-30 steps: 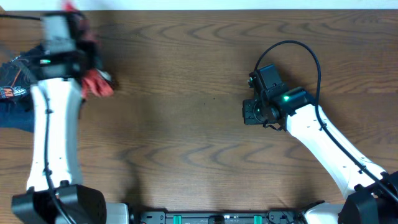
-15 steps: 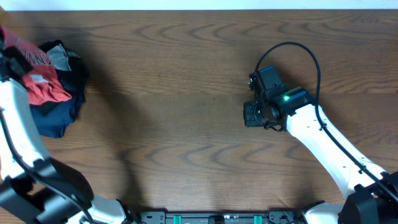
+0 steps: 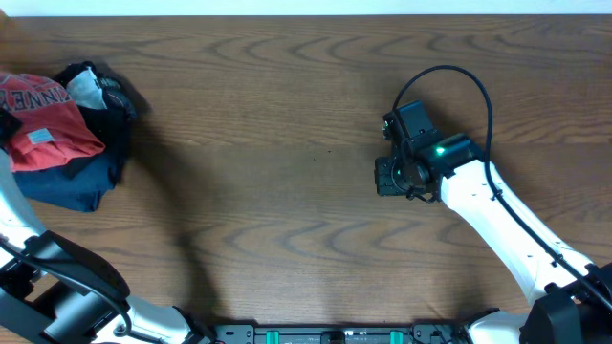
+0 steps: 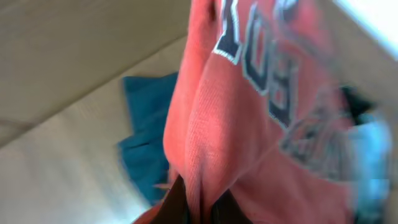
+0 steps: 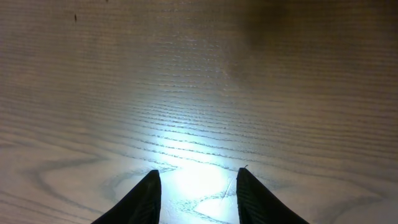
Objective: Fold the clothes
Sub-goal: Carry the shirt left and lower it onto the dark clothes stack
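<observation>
Fingers of the left gripper [image 4: 199,206] are clenched on a fold of the coral-red T-shirt [image 4: 249,124], which runs up and away from them through the middle of the left wrist view. Just behind the shirt lies a blue garment [image 4: 146,124] on the pale-looking table.

From overhead, the T-shirt [image 3: 53,119] now lies draped over a pile of dark clothes [image 3: 72,182] in the upper left of the frame. A second ago it was only a small red bunch at the gripper, with the left arm standing over that corner. The arm has since swung out to the left edge, and the shirt has opened enough to show its print. My judgement is that the shirt is being drawn off the pile, so no folding has begun.

Farther off, at right of centre, the right gripper [image 3: 387,177] has not moved. Its fingers stand apart with nothing between them, over the bare wooden table [image 3: 287,143].

As for writing, block letters cross the shirt's front. "NNE" can be made out overhead at the upper left, while the wrist view shows dark, white-edged characters too blurred to read. A small pale tag [image 3: 43,137] carries nothing legible.
</observation>
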Motion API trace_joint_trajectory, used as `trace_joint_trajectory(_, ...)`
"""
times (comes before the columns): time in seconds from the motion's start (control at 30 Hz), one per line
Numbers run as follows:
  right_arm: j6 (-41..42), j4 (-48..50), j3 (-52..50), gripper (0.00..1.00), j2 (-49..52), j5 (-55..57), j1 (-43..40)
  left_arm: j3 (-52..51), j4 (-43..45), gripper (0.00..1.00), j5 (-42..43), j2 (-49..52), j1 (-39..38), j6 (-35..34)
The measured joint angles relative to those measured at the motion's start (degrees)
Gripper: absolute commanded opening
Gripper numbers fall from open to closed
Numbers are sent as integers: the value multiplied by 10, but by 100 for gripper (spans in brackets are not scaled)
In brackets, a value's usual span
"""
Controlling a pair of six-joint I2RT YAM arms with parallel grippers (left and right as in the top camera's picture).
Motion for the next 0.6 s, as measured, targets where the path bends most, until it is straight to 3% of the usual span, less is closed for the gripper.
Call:
trace_joint_trajectory(0.1,0,0,0,38,0,0,0,0,58,6,101,0,1,-36)
trace_joint_trajectory(0.23,0,2,0,38,0,8,0,-2,208,6,252,0,-8,-125)
trace_joint_trajectory(0.37,0,2,0,39,0,10,0,-2,314,6,332,0,-31,-203)
trace_joint_trajectory(0.6,0,2,0,39,0,11,0,-2,292,6,355,0,-65,-251)
